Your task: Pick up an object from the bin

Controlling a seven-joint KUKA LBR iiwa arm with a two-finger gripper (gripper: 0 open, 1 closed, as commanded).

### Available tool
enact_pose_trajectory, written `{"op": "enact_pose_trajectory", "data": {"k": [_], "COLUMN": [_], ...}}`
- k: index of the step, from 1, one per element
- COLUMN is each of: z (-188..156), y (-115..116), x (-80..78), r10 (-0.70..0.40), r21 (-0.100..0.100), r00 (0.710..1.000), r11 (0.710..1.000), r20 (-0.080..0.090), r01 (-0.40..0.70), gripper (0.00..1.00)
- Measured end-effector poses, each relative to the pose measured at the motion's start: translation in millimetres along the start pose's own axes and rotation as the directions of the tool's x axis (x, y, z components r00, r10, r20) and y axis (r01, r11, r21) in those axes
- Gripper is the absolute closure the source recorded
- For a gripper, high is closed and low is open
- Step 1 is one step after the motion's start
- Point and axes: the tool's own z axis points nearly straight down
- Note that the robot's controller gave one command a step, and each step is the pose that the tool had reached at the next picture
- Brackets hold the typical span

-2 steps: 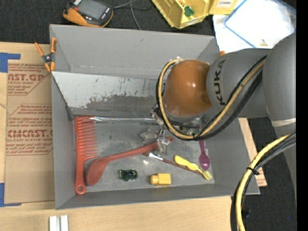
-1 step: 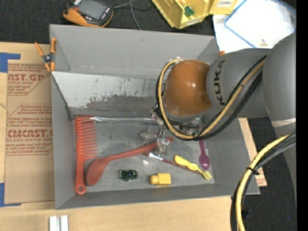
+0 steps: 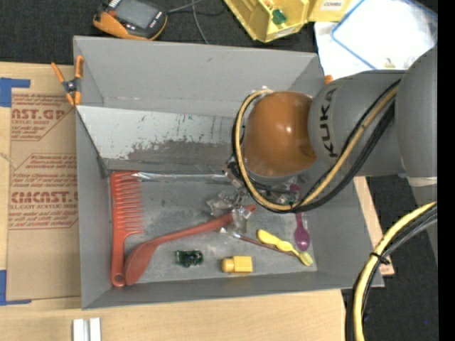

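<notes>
Just beside the fingers (image 3: 229, 204), the handle end of the red spoon (image 3: 174, 239); their opening unclear.

yellow box (image 3: 274, 4), orange handheld device (image 3: 131, 18)

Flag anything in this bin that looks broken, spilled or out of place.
Nothing looks broken or spilled. The bin holds ordinary clutter: a red comb along its left wall, a red ladle slanted across the floor with its handle end by the gripper, and a yellow block beside a small dark green piece near the front.
</notes>
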Motion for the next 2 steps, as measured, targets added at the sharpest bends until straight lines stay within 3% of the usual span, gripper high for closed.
{"op": "enact_pose_trajectory", "data": {"k": [2], "z": [-5.1], "y": [3.2], "x": [11.9], "r10": [0.01], "r21": [-0.002], "r00": [1.0], "r11": [1.0], "r20": [0.003], "r01": [-0.01], "gripper": [1.0]}}
